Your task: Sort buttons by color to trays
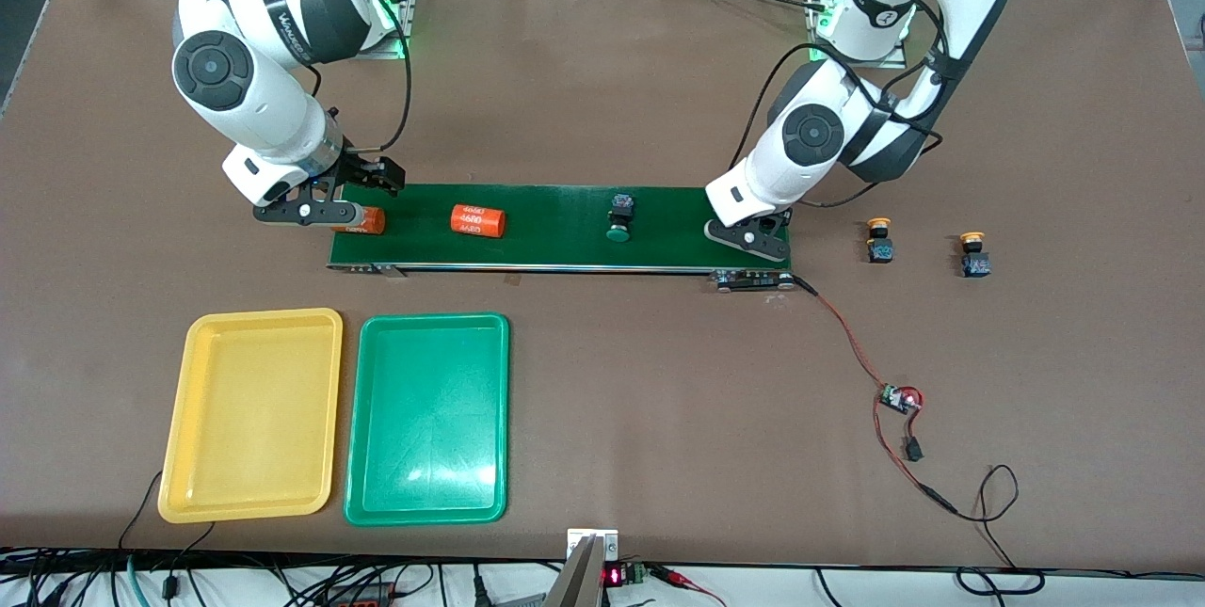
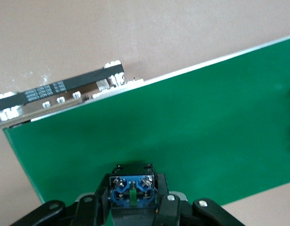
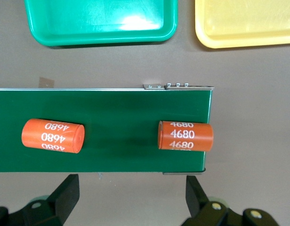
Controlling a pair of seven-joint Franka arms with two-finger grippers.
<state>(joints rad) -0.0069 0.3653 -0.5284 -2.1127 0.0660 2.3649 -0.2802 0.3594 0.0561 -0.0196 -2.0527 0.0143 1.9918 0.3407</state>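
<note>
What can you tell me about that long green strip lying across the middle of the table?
The green strip is a long, flat conveyor belt of dark green matte material, edged with a thin metal rail. It lies on the brown table, farther from the front camera than the trays. Two orange cylinders printed 4680 and a green-capped button rest on it. A red-and-black cable leaves its end by the left arm.

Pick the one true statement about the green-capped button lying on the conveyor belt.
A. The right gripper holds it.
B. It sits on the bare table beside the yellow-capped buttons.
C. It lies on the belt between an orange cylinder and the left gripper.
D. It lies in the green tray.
C: the green-capped button lies free on the conveyor belt, with an orange cylinder toward the right arm's end and the left gripper toward the left arm's end.
</note>
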